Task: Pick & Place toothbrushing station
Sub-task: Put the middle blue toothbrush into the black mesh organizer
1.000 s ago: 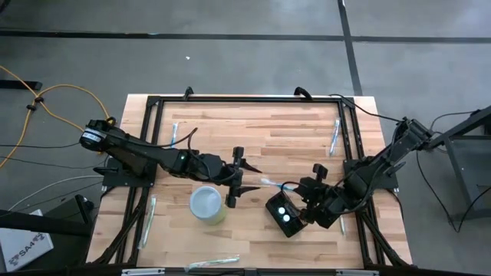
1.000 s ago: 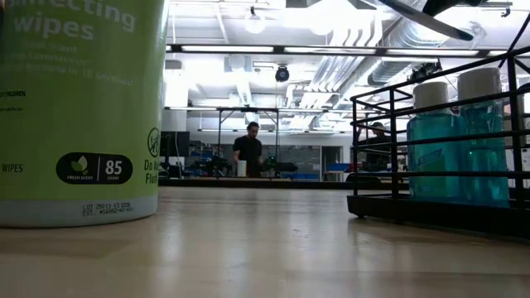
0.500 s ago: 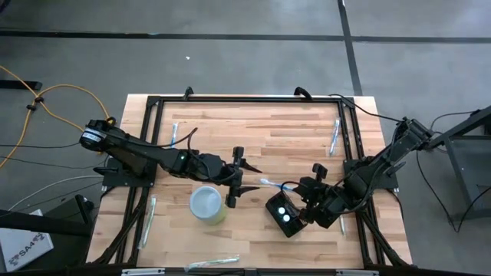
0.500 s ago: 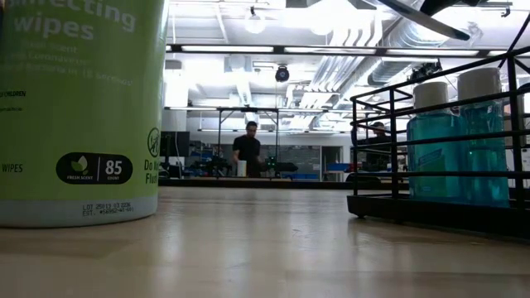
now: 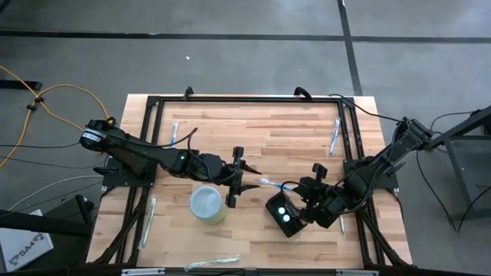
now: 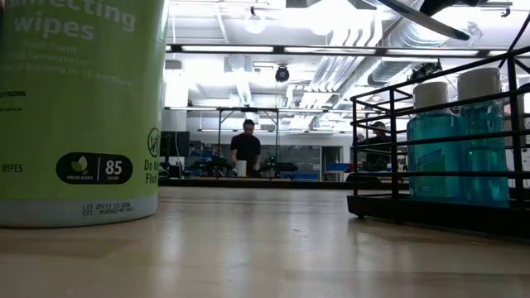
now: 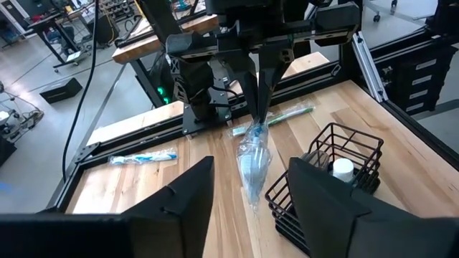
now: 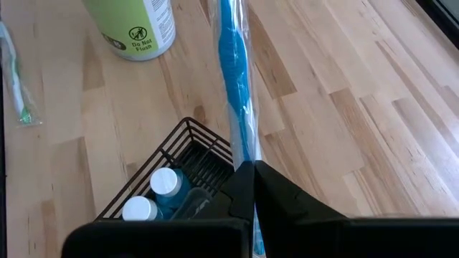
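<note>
The toothbrushing station is a black wire basket (image 5: 285,217) holding two blue bottles with white caps (image 8: 154,193). It stands on its base on the wooden table, near the front right. My right gripper (image 5: 301,189) is just above and beyond the basket, shut on a blue toothbrush in a clear wrapper (image 8: 233,79). My left gripper (image 5: 247,178) is open at the table's middle. It faces the toothbrush's free tip (image 7: 254,168), which ends just short of its fingers. A green wipes canister (image 5: 207,205) stands left of the basket. My right gripper pinches one end of the wrapped toothbrush (image 8: 244,154) between its two shut fingers. The toothbrush runs on past the fingertips, in line with them, toward the table's left. It is lifted clear of the table, near level, with its free tip pointing at my left gripper.
Several other wrapped toothbrushes lie along the table's edges, such as ones at the far left (image 5: 175,134), far right (image 5: 335,136) and front (image 5: 211,263). A black frame (image 5: 245,99) borders the table. The low view shows the canister (image 6: 79,108), the basket (image 6: 447,141) and a person far behind.
</note>
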Available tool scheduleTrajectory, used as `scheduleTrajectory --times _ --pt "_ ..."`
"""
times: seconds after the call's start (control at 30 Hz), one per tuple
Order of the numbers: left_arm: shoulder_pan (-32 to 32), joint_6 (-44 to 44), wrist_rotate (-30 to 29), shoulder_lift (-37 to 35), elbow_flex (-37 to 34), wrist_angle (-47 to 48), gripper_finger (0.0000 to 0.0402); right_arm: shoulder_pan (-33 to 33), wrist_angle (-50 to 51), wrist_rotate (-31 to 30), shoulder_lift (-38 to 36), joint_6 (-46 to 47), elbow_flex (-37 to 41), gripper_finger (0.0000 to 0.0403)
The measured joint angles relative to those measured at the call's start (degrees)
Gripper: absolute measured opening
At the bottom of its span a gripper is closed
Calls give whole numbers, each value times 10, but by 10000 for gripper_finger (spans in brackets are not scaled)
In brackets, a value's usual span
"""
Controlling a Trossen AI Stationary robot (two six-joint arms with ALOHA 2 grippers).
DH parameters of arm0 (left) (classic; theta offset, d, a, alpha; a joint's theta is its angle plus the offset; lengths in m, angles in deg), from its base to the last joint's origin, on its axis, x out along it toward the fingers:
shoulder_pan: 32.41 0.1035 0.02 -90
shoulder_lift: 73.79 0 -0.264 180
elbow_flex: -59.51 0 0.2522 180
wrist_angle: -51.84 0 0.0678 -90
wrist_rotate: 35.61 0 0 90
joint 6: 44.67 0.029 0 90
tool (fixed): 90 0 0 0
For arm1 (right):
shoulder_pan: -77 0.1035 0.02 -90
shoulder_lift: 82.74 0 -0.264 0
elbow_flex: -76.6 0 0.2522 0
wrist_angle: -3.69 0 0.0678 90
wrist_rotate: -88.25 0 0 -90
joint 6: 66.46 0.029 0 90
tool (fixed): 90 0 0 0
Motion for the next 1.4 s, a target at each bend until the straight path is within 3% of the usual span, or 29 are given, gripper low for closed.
scheduleTrajectory --times 0.43,0.67,1.4 --pt "0 -5 0 0 0 7 77 0 0 0 0 0 0 2" --pt "0 -8 0 0 0 7 7 0 0 0 0 0 0 2" --pt "4 18 -14 0 1 -31 0 0 -16 22 0 0 0 2"
